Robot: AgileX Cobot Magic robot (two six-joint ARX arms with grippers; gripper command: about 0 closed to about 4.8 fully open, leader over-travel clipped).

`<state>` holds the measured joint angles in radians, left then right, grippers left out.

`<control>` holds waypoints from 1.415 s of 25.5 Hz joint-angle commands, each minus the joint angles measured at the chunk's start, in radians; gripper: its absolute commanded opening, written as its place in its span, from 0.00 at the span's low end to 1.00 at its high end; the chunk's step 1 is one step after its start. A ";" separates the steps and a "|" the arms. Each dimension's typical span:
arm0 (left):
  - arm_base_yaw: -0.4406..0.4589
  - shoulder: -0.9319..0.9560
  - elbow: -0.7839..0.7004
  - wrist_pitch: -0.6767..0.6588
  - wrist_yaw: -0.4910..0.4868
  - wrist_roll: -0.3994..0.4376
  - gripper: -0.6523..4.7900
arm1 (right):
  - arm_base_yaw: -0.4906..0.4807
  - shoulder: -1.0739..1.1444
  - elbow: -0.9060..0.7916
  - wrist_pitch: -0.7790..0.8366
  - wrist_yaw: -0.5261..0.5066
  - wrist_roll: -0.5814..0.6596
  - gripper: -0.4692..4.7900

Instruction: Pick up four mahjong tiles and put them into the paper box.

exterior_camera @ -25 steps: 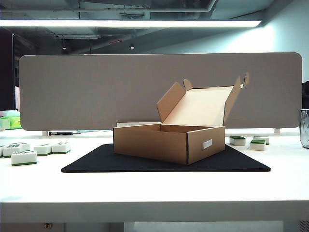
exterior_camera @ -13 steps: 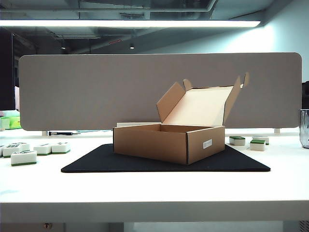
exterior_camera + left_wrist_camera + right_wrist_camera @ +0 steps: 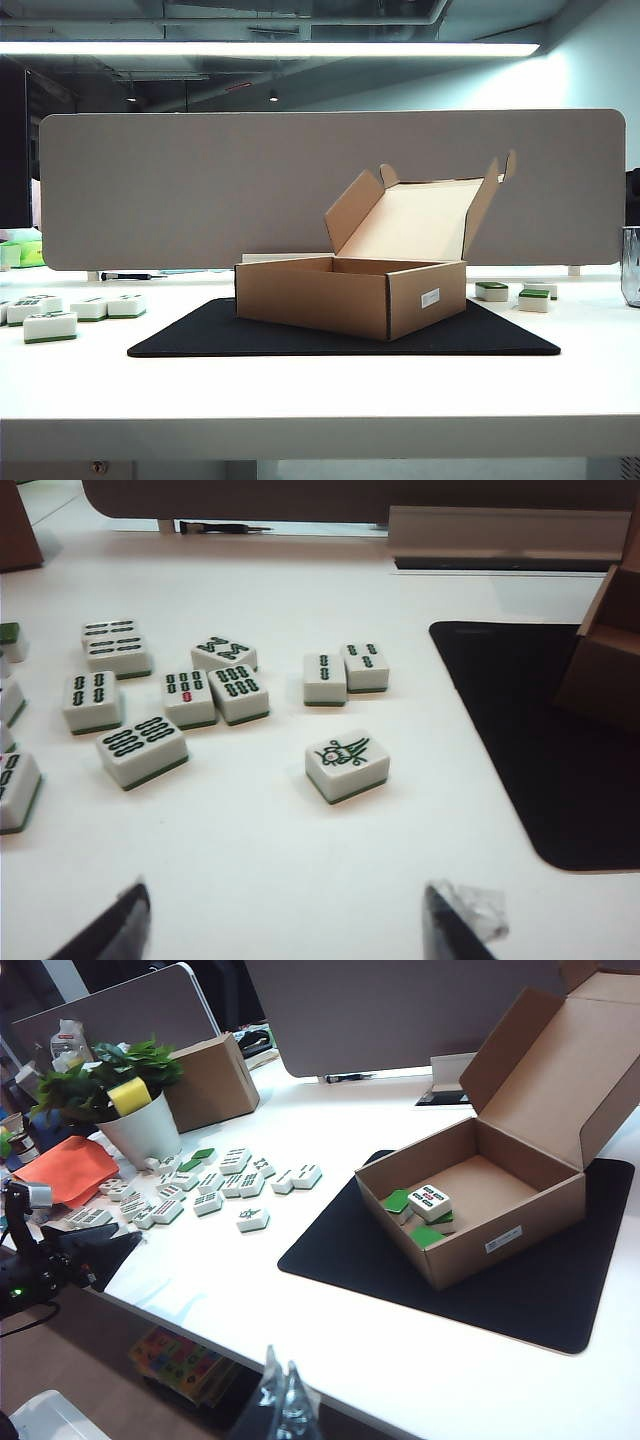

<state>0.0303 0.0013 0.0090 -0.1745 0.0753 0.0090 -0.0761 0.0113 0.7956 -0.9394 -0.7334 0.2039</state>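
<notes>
The paper box (image 3: 350,295) stands open on a black mat (image 3: 340,338), its lid tilted back. In the right wrist view the paper box (image 3: 520,1225) holds mahjong tiles: one face up (image 3: 430,1200), others green side up (image 3: 397,1201). Many loose tiles (image 3: 205,1195) lie on the white table beside the mat. In the left wrist view one tile (image 3: 347,763) lies alone, with a pair (image 3: 345,672) and a cluster (image 3: 190,690) beyond it. My left gripper (image 3: 287,920) is open and empty, above bare table short of that lone tile. My right gripper (image 3: 282,1385) is shut with nothing in it, off the table's front edge. Neither gripper shows in the exterior view.
More tiles sit at the left (image 3: 50,325) and right (image 3: 492,291) of the mat. A potted plant (image 3: 130,1110), a closed brown carton (image 3: 210,1080) and orange paper (image 3: 65,1170) stand past the loose tiles. A grey partition (image 3: 330,190) backs the table.
</notes>
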 commanded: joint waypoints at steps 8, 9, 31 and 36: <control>0.000 0.000 -0.003 -0.004 -0.008 0.013 0.75 | 0.000 -0.011 0.005 0.016 -0.002 -0.002 0.09; 0.000 0.000 -0.003 -0.004 -0.008 0.014 0.75 | 0.000 -0.011 0.005 0.016 -0.002 -0.002 0.09; 0.000 0.000 -0.003 -0.004 -0.008 0.013 0.75 | 0.003 -0.012 -0.262 0.332 0.272 -0.019 0.09; 0.000 0.000 -0.003 -0.004 -0.008 0.013 0.75 | 0.003 -0.012 -0.423 0.520 0.425 0.044 0.09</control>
<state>0.0303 0.0013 0.0090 -0.1745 0.0677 0.0147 -0.0742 0.0078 0.4015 -0.5205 -0.3801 0.2203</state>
